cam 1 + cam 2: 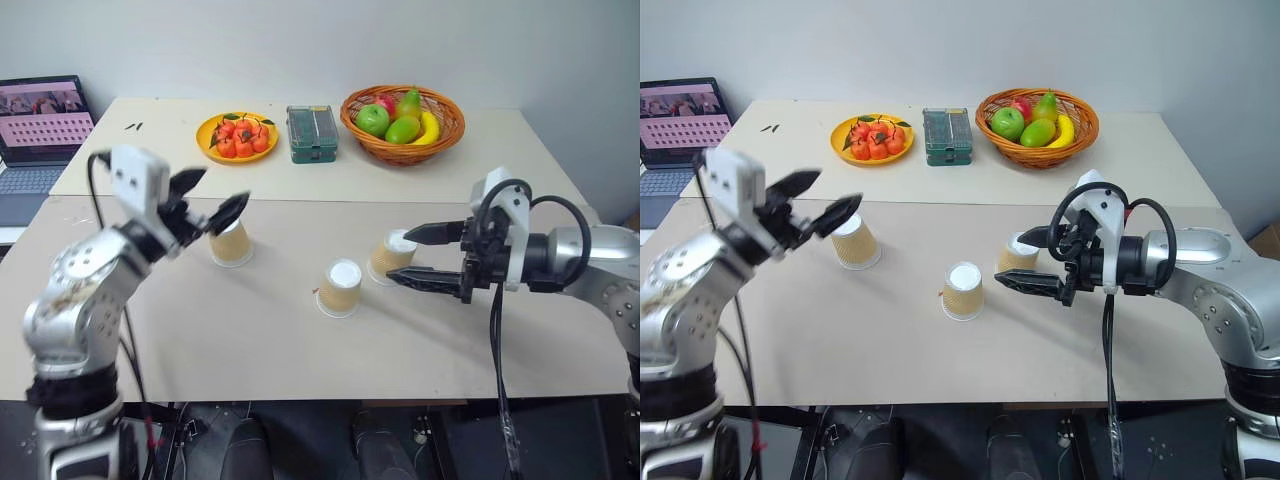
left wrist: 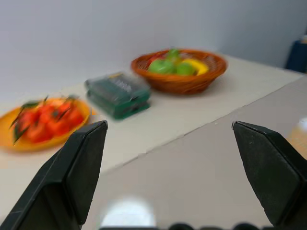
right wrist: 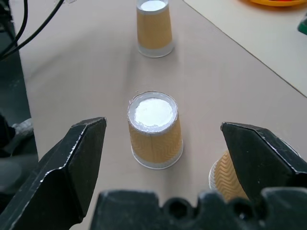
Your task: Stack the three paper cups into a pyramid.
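The three paper cups (image 1: 340,288) are set upside down, apart, nearer than the fruit basket (image 1: 403,124), none stacked. Both the left gripper (image 1: 215,200) and right gripper (image 1: 425,255) are held spread and empty, the right one well above the table, not around the rightmost cup.

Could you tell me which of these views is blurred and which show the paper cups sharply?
Left wrist view: smeared by motion blur, the plate of red fruit, green box and fruit basket all soft. Right wrist view: crisp on the middle cup. Both eye views: sharp, evenly lit, soft shadows beside the left cup and right cup.
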